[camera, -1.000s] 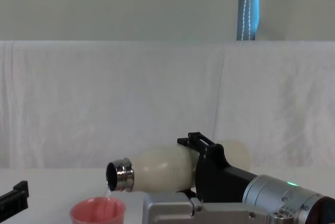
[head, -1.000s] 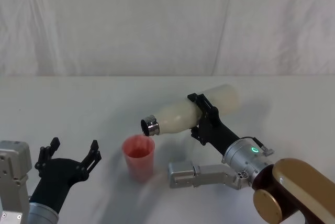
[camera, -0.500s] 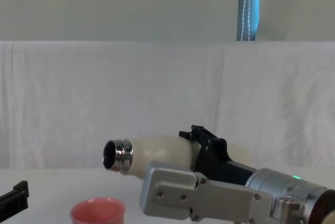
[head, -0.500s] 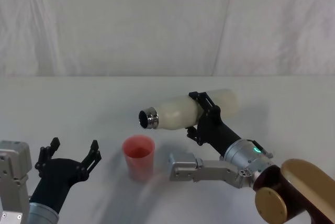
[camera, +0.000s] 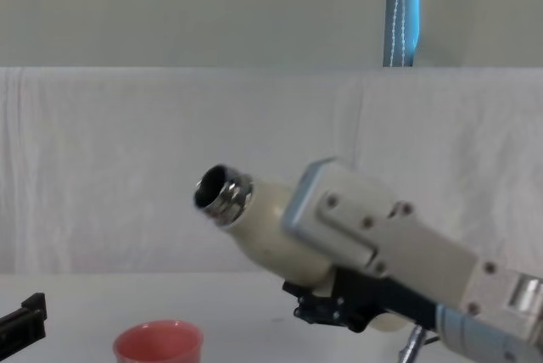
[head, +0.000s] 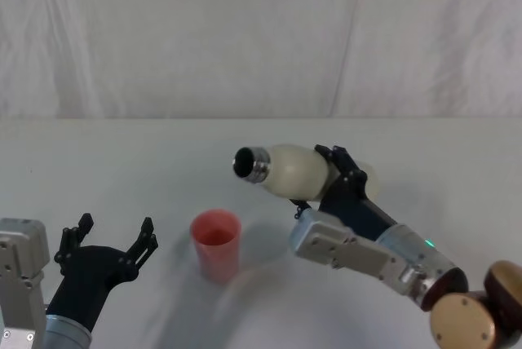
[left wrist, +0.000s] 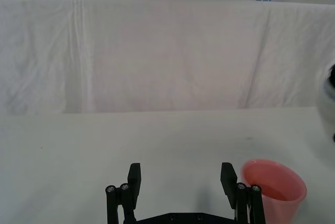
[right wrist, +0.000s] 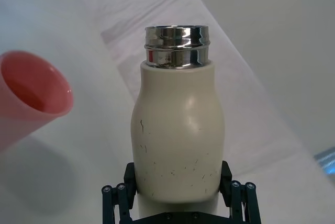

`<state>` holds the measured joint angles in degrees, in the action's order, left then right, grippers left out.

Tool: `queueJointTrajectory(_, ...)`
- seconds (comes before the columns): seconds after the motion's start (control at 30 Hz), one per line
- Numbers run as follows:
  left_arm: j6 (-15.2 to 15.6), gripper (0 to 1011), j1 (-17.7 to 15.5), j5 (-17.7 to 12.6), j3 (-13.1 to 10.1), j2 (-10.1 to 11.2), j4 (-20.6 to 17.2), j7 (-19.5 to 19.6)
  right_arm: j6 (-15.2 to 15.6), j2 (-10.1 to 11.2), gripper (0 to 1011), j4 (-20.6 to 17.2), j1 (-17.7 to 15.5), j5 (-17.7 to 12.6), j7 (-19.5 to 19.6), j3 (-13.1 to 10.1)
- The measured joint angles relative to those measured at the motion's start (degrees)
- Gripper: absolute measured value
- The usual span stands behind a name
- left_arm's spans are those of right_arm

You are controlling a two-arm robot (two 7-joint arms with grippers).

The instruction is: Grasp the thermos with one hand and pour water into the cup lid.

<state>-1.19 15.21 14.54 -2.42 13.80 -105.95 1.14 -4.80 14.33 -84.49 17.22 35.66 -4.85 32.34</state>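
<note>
Presently held aloft above the desk (head: 122, 161) by the right gripper (head: 338, 176): the thermos (head: 294, 170), clamped around its lower body between the black fingers (right wrist: 234, 195), neck tilted upward and toward the robot's left. Seen from the chest view as a cream bottle (camera: 267, 236) slanting up to the left, open steel mouth well above the tabletop and raised clear of the cup lid (camera: 159, 342). Noted in the right wrist view: shiny threaded neck uncapped, small dark specks scattered over the matte body (right wrist: 178, 145), gripper (right wrist: 178, 192) closed on both sides of it. Stood upright on the desk, the cup lid (head: 216, 245), salmon-pink, below and to the left of the thermos mouth, not touching it. Showed in the left wrist view with its rim level and a darker patch at the bottom of its inside (left wrist: 273, 187); whether water, could not tell. Rested low at the robot's left, near the desk's front edge, the left gripper (head: 110, 243), fingers spread wide apart and holding nothing, just beside the cup lid without contact. Hung behind the desk, a white cloth backdrop (head: 245, 31).
</note>
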Motion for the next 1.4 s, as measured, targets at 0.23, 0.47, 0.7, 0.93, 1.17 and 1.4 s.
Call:
queueJointTrajectory(0.23, 0.0, 1001, 0.0, 0.0, 0.0, 0.0, 0.0, 0.0, -1.5, -0.8, 951, -2.0, -3.2, -10.3, -3.8, -4.7)
queueJointTrajectory(0.47, 0.0, 1001, 0.0, 0.0, 0.0, 0.0, 0.0, 0.0, -2.1, -2.9, 951, -2.0, -5.4, -20.0, -6.7, -8.4)
queueJointTrajectory(0.7, 0.0, 1001, 0.0, 0.0, 0.0, 0.0, 0.0, 0.0, -2.3, -5.4, 951, -0.8, -7.1, -28.3, -7.7, -11.7)
queueJointTrajectory(0.93, 0.0, 1001, 0.0, 0.0, 0.0, 0.0, 0.0, 0.0, -2.2, -7.2, 951, -0.4, -7.9, -31.6, -6.8, -13.3)
queueJointTrajectory(1.17, 0.0, 1001, 0.0, 0.0, 0.0, 0.0, 0.0, 0.0, -1.8, -8.1, 951, -0.4, -8.3, -33.4, -6.3, -14.1)
queueJointTrajectory(1.4, 0.0, 1001, 0.0, 0.0, 0.0, 0.0, 0.0, 0.0, 1.6, -8.5, 951, -1.4, -9.0, -35.9, -7.1, -14.6)
